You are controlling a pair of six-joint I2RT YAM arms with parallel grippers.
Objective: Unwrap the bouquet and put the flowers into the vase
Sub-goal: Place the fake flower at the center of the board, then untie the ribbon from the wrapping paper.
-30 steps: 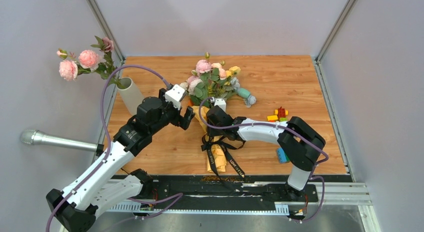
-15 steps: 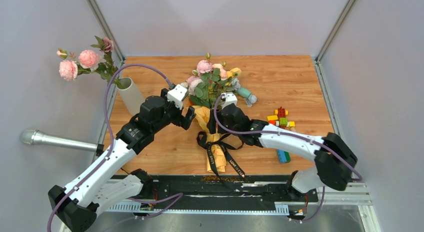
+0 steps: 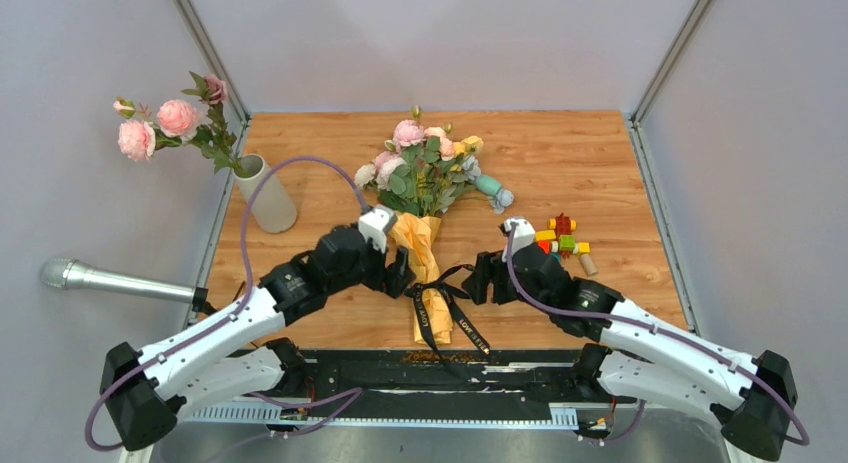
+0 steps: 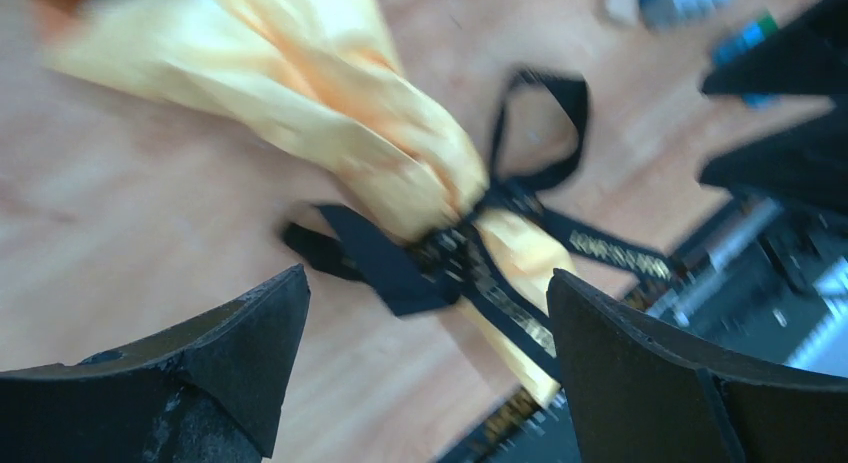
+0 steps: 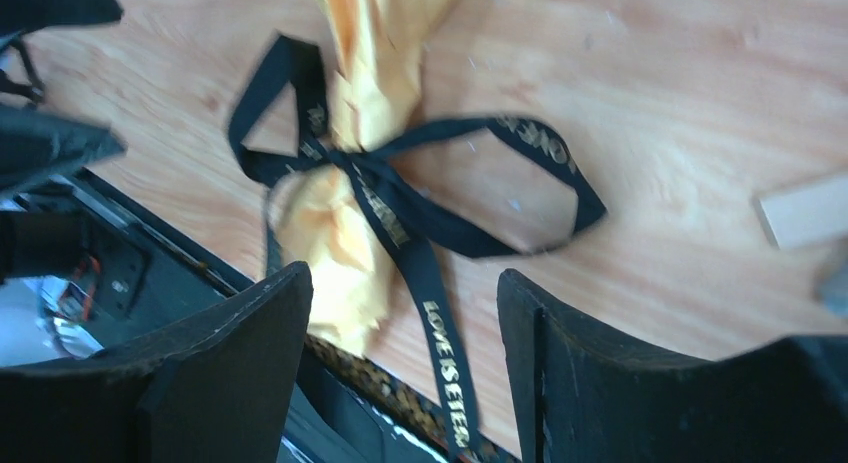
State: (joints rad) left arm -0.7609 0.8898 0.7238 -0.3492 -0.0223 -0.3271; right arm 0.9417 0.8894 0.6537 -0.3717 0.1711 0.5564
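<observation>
Both arms have pulled back from the flowers [image 3: 425, 163] to flank the strap [image 3: 432, 289] (still knotted) on the bouquet [image 3: 415, 238], lying mid-worktop [image 3: 600, 153]. Left jaws wide, right jaws newly parted, both empty; untying comes next.

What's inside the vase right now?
A spray of pink flowers stands in the vase, leaning out toward the left wall. The vase's own wall hides the stem ends and anything else down inside.
</observation>
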